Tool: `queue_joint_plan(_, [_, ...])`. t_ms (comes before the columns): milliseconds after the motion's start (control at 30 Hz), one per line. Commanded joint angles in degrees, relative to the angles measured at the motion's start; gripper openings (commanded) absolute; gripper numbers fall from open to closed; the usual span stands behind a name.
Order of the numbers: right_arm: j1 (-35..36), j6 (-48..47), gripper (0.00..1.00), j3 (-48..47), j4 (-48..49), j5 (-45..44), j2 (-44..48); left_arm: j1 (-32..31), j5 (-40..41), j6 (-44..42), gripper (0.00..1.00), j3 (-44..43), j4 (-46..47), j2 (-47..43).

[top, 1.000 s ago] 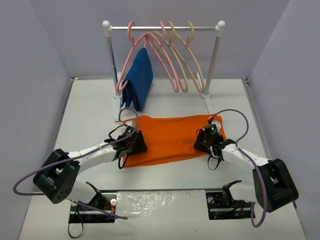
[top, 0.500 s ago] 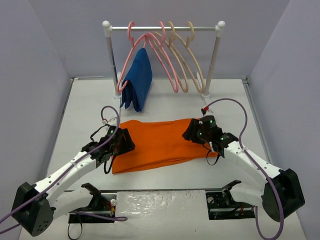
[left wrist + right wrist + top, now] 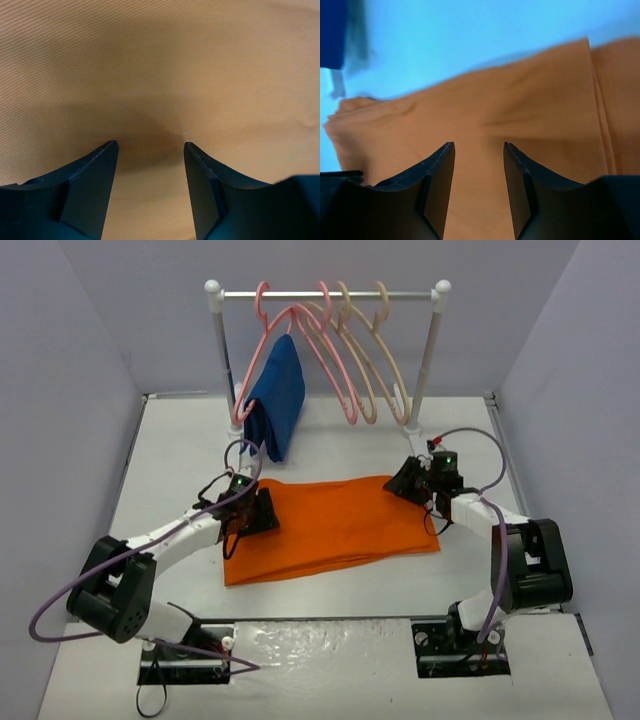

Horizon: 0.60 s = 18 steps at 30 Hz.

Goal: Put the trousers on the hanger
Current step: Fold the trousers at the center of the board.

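The orange trousers (image 3: 330, 525) lie folded flat on the white table in the top view. They fill the left wrist view (image 3: 160, 65) and most of the right wrist view (image 3: 520, 115). My left gripper (image 3: 262, 510) sits at their left end, open and empty, jaws just above the cloth (image 3: 150, 145). My right gripper (image 3: 412, 480) sits at their far right corner, open and empty (image 3: 479, 145). Two cream-beige hangers (image 3: 385, 360) hang on the rail at the back, right of the pink ones.
A clothes rail (image 3: 325, 295) on two white posts stands at the back. It carries pink hangers (image 3: 335, 370), one holding a dark blue garment (image 3: 278, 400). White walls close in the left, right and back sides.
Both grippers have moved toward the back along the trousers' ends. The trousers' left end has slid left and the cloth lies flatter and longer than a second ago.
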<state>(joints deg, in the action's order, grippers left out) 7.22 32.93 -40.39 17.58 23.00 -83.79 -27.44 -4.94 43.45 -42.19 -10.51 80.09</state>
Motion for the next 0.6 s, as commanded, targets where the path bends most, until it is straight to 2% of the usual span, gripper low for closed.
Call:
queue_joint_plan(0, [-1.5,0.1,0.40,3.3,10.1,3.0,-3.2,1.9,0.4,0.6,0.52,1.5,3.1,-1.9])
queue_joint_plan(133, [-6.7,-1.1,0.40,7.7,7.4,-0.8,-0.2,5.2,1.8,2.8,0.52,5.9,2.0,-3.7])
queue_joint_plan(200, [-7.0,-3.7,0.40,6.7,-1.3,-7.3,3.3,7.0,1.6,3.9,0.52,7.7,1.9,-4.6])
queue_joint_plan(333, [-6.7,-6.5,0.41,4.0,-12.2,-13.4,11.5,8.4,1.3,4.2,0.53,7.5,0.3,-7.1])
queue_joint_plan(433, [-3.6,-7.8,0.43,2.9,-16.1,-14.5,17.2,8.4,0.2,3.2,0.59,5.7,-2.1,-10.1])
queue_joint_plan(567, [4.8,-8.8,0.47,2.1,-20.0,-16.8,21.2,8.4,0.4,-0.5,0.64,2.0,-5.4,-15.7])
